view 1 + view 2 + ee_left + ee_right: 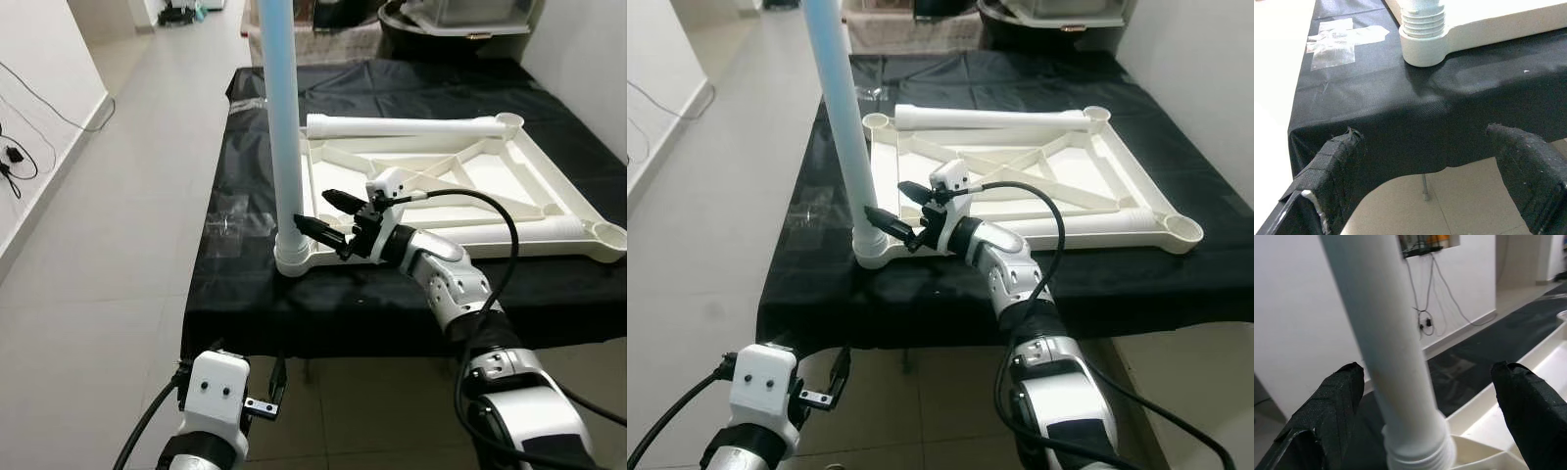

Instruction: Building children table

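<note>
Left gripper low beside the bench edge, fingers spread, holding nothing | right gripper at the upright leg's base, fingers wide apart on either side, not touching | leg stands in the upturned tabletop's near-left corner socket | tabletop on the black-covered bench | second leg lies along its far edge

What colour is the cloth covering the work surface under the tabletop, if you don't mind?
The cloth is black; the left eye view shows it best.
</note>
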Available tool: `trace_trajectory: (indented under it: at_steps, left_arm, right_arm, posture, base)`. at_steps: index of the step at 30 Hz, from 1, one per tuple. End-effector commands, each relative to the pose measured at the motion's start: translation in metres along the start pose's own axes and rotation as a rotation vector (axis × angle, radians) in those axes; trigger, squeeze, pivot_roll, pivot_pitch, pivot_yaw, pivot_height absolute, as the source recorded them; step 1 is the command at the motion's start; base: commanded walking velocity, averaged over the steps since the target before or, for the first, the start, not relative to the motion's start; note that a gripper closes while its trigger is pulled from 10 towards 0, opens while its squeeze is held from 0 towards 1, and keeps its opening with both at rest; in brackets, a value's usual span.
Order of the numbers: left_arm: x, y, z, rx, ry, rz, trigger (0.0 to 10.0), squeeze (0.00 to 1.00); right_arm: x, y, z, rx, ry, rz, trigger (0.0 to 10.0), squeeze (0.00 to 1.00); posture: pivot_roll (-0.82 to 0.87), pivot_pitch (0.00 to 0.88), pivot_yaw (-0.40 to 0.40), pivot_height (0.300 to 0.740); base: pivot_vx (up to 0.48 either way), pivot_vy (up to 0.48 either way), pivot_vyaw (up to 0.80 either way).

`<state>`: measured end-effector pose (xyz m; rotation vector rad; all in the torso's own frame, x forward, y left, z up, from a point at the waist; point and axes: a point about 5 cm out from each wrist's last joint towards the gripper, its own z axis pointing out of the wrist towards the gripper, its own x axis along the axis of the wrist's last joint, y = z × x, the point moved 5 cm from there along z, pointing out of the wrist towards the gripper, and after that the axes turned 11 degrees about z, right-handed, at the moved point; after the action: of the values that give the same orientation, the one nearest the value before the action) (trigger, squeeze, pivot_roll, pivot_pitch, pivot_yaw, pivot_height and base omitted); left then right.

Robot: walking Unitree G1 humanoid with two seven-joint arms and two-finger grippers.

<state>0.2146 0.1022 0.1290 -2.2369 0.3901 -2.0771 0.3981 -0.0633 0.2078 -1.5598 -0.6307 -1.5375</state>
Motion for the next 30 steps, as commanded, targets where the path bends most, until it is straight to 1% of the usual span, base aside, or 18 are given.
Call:
trace_trajectory:
  at_steps: [1,4,13,17,19,20,22,24,30]
  left_arm:
    - [0.0,0.009,-0.003,-0.025,-0.01,-0.014,10.0,0.0]
    - [0.001,0.01,-0.005,-0.026,-0.014,-0.019,10.0,0.0]
    - [0.001,0.011,-0.005,-0.032,-0.02,-0.019,10.0,0.0]
    - [0.002,0.012,-0.006,-0.035,-0.022,-0.017,10.0,0.0]
    - [0.002,0.012,-0.006,-0.035,-0.022,-0.017,10.0,0.0]
    - [0.002,0.012,-0.006,-0.035,-0.023,-0.017,10.0,0.0]
    - [0.002,0.012,-0.006,-0.035,-0.023,-0.017,10.0,0.0]
    - [0.002,0.013,-0.006,-0.037,-0.025,-0.018,10.0,0.0]
    - [0.002,0.014,-0.006,-0.038,-0.028,-0.02,10.0,0.0]
  right_arm:
    - [-0.001,-0.007,0.006,0.038,-0.006,-0.009,10.0,0.0]
    - [-0.003,-0.018,0.015,0.093,-0.007,-0.012,10.0,0.0]
    - [-0.001,-0.026,0.026,0.135,-0.003,-0.035,10.0,0.0]
    - [-0.002,-0.031,0.035,0.143,-0.003,-0.043,10.0,0.0]
    - [-0.002,-0.032,0.036,0.143,0.0,-0.041,10.0,0.0]
    - [0.0,-0.032,0.04,0.136,0.009,-0.048,10.0,0.0]
    - [0.0,-0.032,0.04,0.136,0.009,-0.048,10.0,0.0]
    - [0.003,-0.03,0.045,0.118,0.022,-0.055,10.0,0.0]
    - [0.007,-0.031,0.05,0.111,0.033,-0.058,10.0,0.0]
  posture:
    - [0.13,0.188,-0.027,0.74]
    - [0.13,0.192,-0.028,0.74]
    - [0.13,0.193,-0.031,0.74]
    - [0.14,0.193,-0.033,0.74]
    - [0.14,0.193,-0.033,0.74]
    - [0.14,0.194,-0.032,0.74]
    - [0.14,0.194,-0.032,0.74]
    - [0.14,0.196,-0.038,0.74]
    - [0.14,0.199,-0.043,0.74]
  base:
    - [0.0,0.0,0.0]
    - [0.0,0.0,0.0]
    - [0.0,0.0,0.0]
    - [0.0,0.0,0.0]
    - [0.0,0.0,0.0]
    - [0.0,0.0,0.0]
    - [0.0,0.0,0.0]
    - [0.0,0.0,0.0]
    - [0.0,0.0,0.0]
